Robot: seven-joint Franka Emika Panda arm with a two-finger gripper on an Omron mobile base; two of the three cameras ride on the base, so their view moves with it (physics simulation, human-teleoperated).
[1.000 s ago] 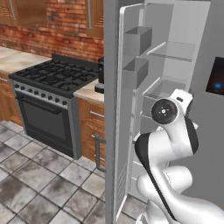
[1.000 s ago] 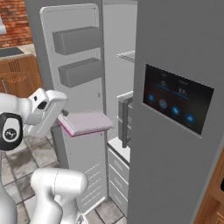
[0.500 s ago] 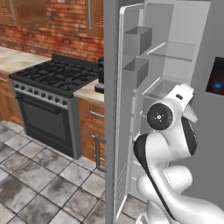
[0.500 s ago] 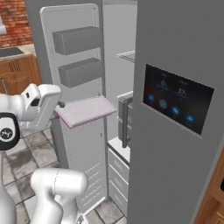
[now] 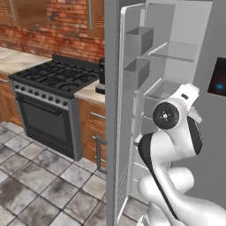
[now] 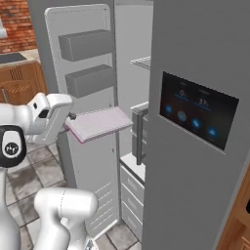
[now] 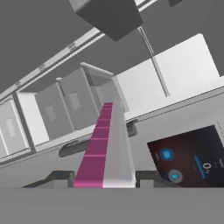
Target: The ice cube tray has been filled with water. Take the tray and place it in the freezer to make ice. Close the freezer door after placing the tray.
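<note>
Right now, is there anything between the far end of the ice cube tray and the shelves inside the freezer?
No. In the right base view the ice cube tray, held by the gripper, has only open air between its far end and the freezer shelves.

The arm is blocking the ice cube tray (image 6: 100,122) in the left base view. The hand housing is covering the pincer (image 6: 70,119) where it meets the tray's near end. The frame edges are cutting off the freezer (image 6: 195,44) top and bottom.
</note>
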